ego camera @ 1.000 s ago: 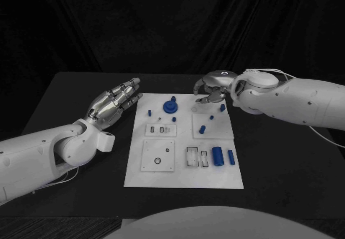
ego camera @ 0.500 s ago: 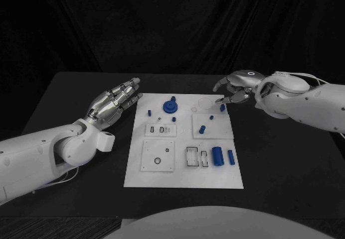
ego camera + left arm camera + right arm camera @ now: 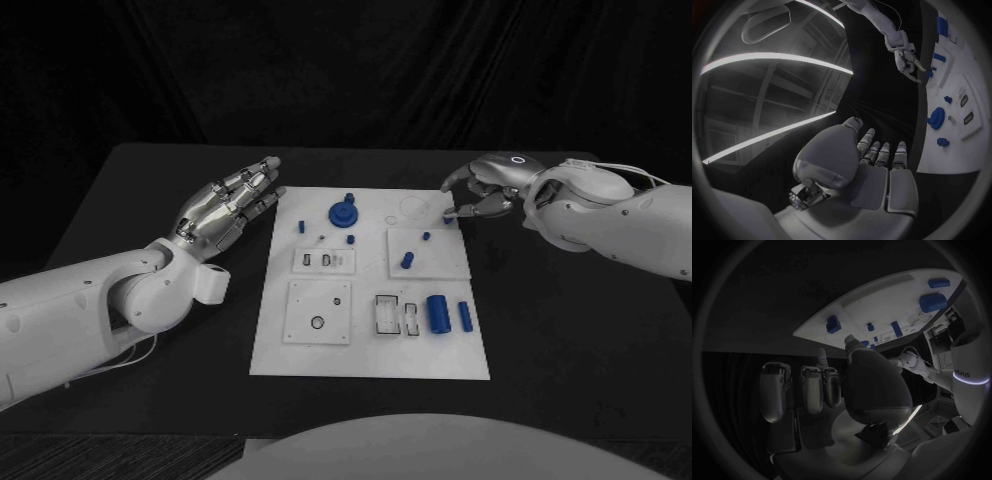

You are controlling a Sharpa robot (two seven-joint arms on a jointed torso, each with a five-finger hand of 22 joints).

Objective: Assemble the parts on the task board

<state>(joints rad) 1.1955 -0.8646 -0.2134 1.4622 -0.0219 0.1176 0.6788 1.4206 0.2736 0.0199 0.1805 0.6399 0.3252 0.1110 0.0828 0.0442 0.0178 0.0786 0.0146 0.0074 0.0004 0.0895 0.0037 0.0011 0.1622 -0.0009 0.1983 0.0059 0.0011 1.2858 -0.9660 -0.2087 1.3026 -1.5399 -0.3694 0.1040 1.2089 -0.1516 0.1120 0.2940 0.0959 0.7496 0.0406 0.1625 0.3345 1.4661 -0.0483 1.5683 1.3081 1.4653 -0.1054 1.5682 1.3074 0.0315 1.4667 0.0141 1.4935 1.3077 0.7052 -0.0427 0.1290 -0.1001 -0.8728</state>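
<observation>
- 1 white task board (image 3: 368, 350) lies in the middle of the black table (image 3: 577, 340), between the 2 hands.
- On the board, about 10 blue parts show in the head view: 1 round blue part with a knob (image 3: 343, 213) near the far edge, 1 thin blue peg (image 3: 348, 197) just behind it, 2 small blue studs to its left and front, 2 small blue pegs (image 3: 407, 260) on the right raised square plate, and 2 larger blue cylinders (image 3: 436, 313) lying side by side near the right edge.
- 3 raised white square or rectangular plates sit on the board; 1 circle outline (image 3: 413, 209) lies near its far right corner.
- Left hand (image 3: 231, 205) is off the board's left edge, above the table, fingers straight and spread, holding nothing; the left wrist view shows the same flat palm (image 3: 873, 165).
- Right hand (image 3: 483, 190) is at the board's far right corner, fingers curled in. A small blue piece (image 3: 450, 214) sits at its fingertips; whether it is pinched or merely touched cannot be told.
- The right wrist view shows the fingers (image 3: 811, 387) bent before the board's edge (image 3: 817, 330).
- Nothing lies between either hand and the board.
</observation>
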